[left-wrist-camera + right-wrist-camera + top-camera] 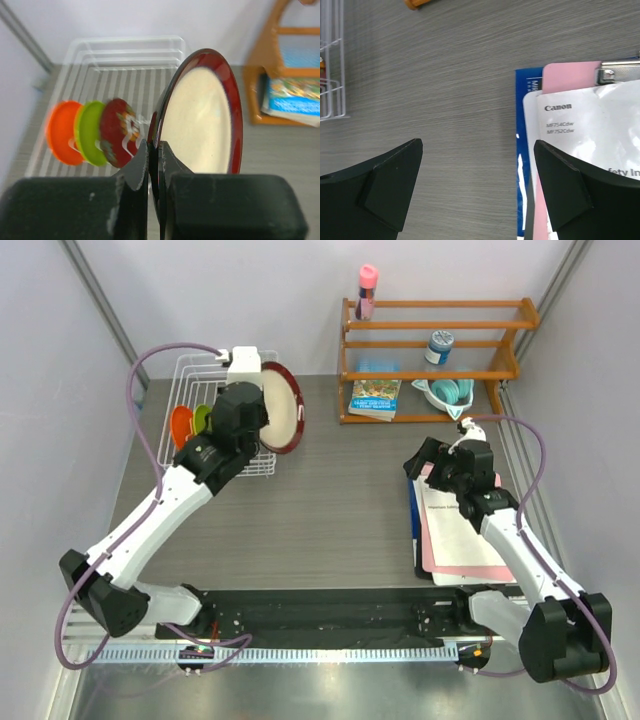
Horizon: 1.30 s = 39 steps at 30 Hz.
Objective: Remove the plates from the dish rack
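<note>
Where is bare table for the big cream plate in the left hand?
Left hand holds the cream plate. Widest bare patch: the table centre, between the dish rack and the paper stack. Crowded: around the orange shelf and under the right hand.

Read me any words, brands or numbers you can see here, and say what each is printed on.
"Canon": white sheet on the pink clipboard.
"MF754Cdw": same sheet.
"MF752Cdw": same sheet.
"fety In": same sheet, cut off at both ends.
Blue booklet under the clipboard: white lettering, too cut off to read.
Book on the wooden shelf: cover text too small to read.
</note>
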Tool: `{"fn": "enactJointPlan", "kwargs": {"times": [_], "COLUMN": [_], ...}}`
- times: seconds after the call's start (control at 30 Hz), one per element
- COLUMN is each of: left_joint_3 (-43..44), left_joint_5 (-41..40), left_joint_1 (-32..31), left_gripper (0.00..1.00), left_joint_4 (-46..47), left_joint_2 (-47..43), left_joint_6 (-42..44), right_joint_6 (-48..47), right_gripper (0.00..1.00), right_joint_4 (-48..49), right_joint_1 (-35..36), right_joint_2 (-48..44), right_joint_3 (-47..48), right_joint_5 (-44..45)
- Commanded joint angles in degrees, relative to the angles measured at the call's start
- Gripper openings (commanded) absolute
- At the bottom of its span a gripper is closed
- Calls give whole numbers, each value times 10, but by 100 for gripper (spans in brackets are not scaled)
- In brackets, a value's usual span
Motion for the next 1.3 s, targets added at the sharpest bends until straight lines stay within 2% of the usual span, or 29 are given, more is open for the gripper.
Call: {"fn": "enactJointPlan", "kwargs": {"times": [0.0,0.2,0.33,0.5,0.83,0.9,1.03,1.07,1.1,1.17,1.2,1.27], "left_joint_3": [-65,-160,-188,-202,-229,-240,-252,-258,-260,-267,-268,-274], "left_joint_5": [169,282,327,342,382,393,407,409,411,407,405,403], "left_joint_1": [2,3,2,2,2,3,3,2,3,2,2,2], "left_gripper": [0,0,0,0,0,0,0,0,0,0,0,0], "left_joint_4": [21,94,139,178,230,243,261,265,267,267,267,270], "left_joint_2": [-27,-19,-20,-26,-35,-38,-37,-38,-36,-40,-41,-45], "left_joint_6": [-159,-270,-307,-323,-352,-361,-373,-374,-376,-376,-374,-369], "right_joint_6": [30,116,150,153,199,212,241,247,259,268,273,273], "right_gripper": [99,98,98,97,92,89,60,48,27,6,1,1], "right_joint_4": [54,183,243,256,378,402,488,496,503,538,541,547], "right_joint_1": [1,1,8,17,51,57,70,72,73,78,79,79], "right_joint_2": [-24,-22,5,54,142,166,213,223,238,244,246,246], "right_joint_3": [7,-39,-61,-70,-89,-92,-96,-91,-90,-97,-99,-103], "right_joint_5": [-81,-192,-212,-226,-256,-265,-288,-297,-300,-304,-305,-306]}}
